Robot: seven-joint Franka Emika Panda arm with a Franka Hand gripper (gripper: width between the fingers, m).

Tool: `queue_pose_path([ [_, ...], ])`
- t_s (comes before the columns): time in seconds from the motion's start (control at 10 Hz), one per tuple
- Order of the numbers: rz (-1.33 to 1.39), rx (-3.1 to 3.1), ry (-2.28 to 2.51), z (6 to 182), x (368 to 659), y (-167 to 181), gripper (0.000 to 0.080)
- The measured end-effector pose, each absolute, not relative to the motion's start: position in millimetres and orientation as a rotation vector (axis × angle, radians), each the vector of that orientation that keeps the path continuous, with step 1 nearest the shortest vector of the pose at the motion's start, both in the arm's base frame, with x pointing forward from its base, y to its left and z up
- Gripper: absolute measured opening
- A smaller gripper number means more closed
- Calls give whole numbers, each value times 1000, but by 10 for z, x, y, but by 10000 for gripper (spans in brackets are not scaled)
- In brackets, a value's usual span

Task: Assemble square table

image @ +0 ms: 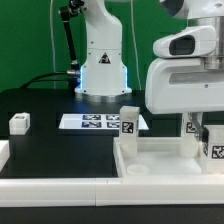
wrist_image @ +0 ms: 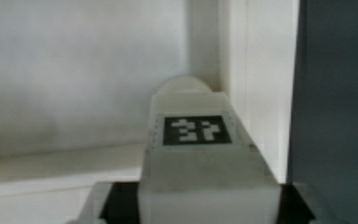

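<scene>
The table top (image: 150, 160) is lying low on the black desk (image: 45, 110), toward four o'clock in the exterior view. Two legs are standing upright at its back rim. Another leg (wrist_image: 197, 140) is showing close up in the wrist view, between the claw (wrist_image: 197, 205) fingers. I think it is being turned into a corner, so it needs to be going straight down, slowly. The claw is narrow, seemingly holding that leg.
</scene>
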State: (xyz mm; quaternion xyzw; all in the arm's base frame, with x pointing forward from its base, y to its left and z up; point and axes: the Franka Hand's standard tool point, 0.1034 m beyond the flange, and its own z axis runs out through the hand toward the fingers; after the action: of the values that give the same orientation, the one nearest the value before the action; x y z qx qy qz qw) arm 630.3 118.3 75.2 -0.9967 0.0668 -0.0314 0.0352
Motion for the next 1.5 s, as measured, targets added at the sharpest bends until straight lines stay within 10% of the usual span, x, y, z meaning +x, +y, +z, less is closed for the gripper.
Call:
queue_pose_path([
  [0.6,-12,-2599,1577,745,6288,1150,290],
  [1.5,162,-1727,2369,747,6290,1150,291],
])
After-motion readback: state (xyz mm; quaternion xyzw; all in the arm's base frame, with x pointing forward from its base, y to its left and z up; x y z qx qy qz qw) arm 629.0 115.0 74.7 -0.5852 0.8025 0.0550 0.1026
